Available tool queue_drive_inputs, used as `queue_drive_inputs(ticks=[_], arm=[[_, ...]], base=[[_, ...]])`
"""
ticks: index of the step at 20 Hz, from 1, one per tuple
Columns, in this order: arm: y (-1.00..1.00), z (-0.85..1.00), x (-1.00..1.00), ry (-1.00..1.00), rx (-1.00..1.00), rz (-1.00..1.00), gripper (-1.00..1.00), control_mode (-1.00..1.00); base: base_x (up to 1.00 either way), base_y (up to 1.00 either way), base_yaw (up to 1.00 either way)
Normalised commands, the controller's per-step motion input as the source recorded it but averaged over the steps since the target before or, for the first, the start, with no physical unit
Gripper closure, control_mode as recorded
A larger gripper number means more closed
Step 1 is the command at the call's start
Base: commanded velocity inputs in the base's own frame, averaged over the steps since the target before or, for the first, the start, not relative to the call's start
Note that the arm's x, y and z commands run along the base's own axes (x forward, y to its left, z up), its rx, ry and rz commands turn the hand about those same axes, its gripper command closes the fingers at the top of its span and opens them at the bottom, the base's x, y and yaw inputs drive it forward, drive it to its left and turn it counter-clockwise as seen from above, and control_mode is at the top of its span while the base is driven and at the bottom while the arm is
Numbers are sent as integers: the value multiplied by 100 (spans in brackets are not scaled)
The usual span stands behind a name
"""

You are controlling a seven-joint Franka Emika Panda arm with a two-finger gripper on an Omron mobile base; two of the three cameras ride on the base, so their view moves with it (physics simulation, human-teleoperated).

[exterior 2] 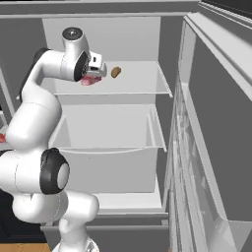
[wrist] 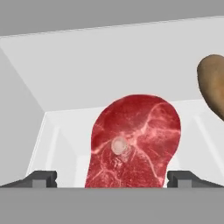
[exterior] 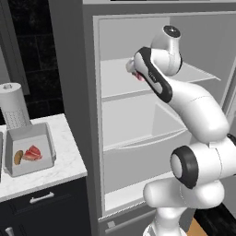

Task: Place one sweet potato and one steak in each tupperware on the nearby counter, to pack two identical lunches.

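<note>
- Hand view: end effector spread wide, empty, its dark tips either side of the flat red marbled steak on the white fridge shelf; brown oval sweet potato beyond, at right.
- Right base view: same potato beside the arm's wrist.
- Left base view: arm hides that shelf; grey rectangular tupperware on the white marble bench holds a steak and potato, grey-white blender behind.

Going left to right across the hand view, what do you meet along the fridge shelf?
Left fingertip → steak lying between the open end effector's tips → right fingertip → sweet potato at the right edge, farther back on the shelf.
</note>
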Motion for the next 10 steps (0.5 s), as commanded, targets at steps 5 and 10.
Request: queue_drive_inputs(ticks=[5,10], arm=[[0,-54,2,3,0,-7,-100,-100],[0,-18,24,1,0,-4,-100,-100]], base=[[0,0,0],[0,0,0]])
